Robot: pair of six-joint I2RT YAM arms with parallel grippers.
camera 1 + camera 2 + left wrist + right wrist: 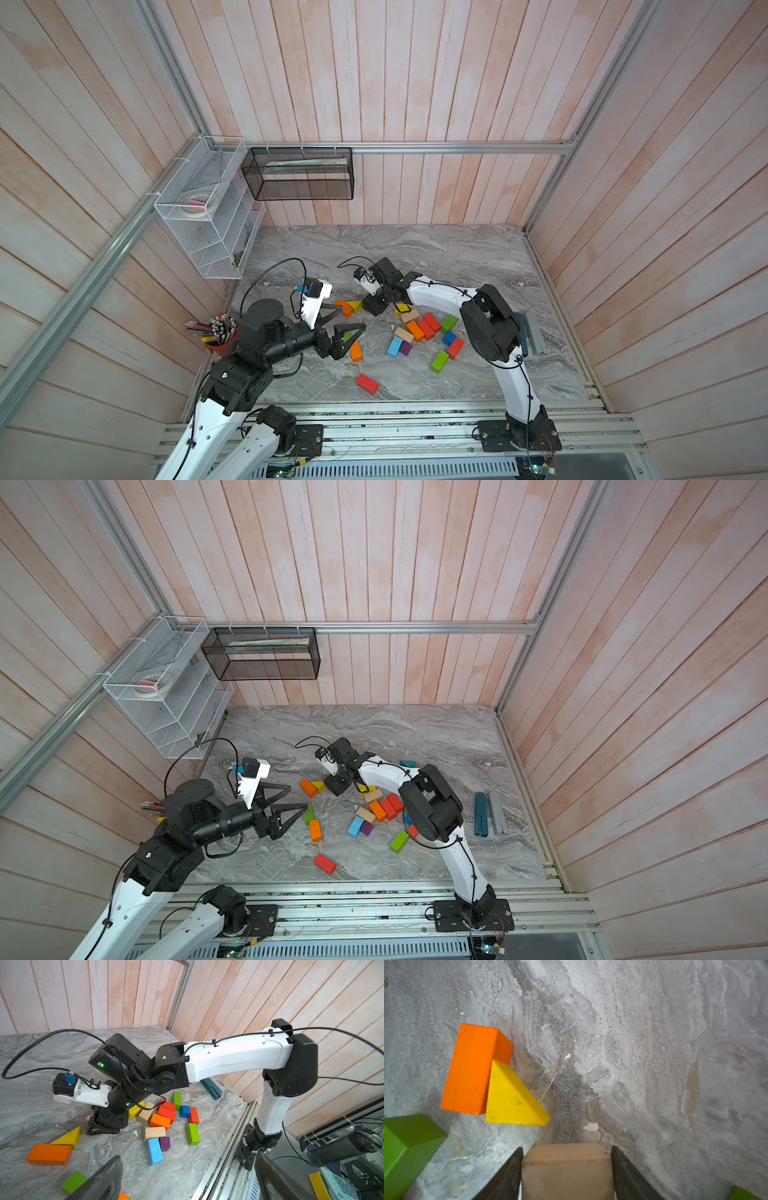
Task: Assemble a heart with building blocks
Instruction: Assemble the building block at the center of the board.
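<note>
Gripping a plain tan block [566, 1169], the right gripper [566, 1148] points down at the grey marbled surface [436, 253], its jaws pressed against the block's two opposite sides. Whether the block touches the surface cannot be told. Just left of this gripper an orange brick [471, 1070] lies flat, with a yellow wedge [510, 1097] touching its long side. To the right, partly under the right forearm, a cluster of blocks [415, 330] lies packed together: tan, orange, red, green, blue, light blue and purple pieces. A lone red brick [367, 383] lies nearer the front edge, well apart from the rest. The left gripper [351, 316] hovers left of centre, jaws spread wide apart, over a green block [347, 336] and just beside a second orange brick [355, 350].
</note>
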